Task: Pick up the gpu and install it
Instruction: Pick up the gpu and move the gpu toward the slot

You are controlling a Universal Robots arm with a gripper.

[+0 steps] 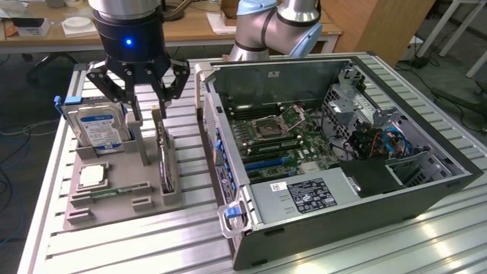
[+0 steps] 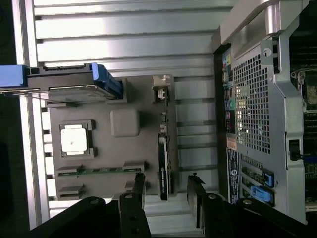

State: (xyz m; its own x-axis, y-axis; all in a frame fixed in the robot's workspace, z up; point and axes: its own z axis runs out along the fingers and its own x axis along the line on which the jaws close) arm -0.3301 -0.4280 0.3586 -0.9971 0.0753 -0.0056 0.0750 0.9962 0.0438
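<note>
Jaws of the black two-finger gripper [image 1: 146, 101] stand spread wide, grasping nothing. Directly beneath them — in line with the gap between the fingers — the gpu [image 1: 163, 157], a thin dark-faced green circuit card, stands on edge in a grey plastic holder [image 1: 114, 208]. Its long axis runs across the fingers' closing line, flat faces toward each finger.

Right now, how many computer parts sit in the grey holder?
4: hard drive upright at one end, gpu on edge beside the case, processor lying flat, memory stick near it. None seems hidden.
</note>
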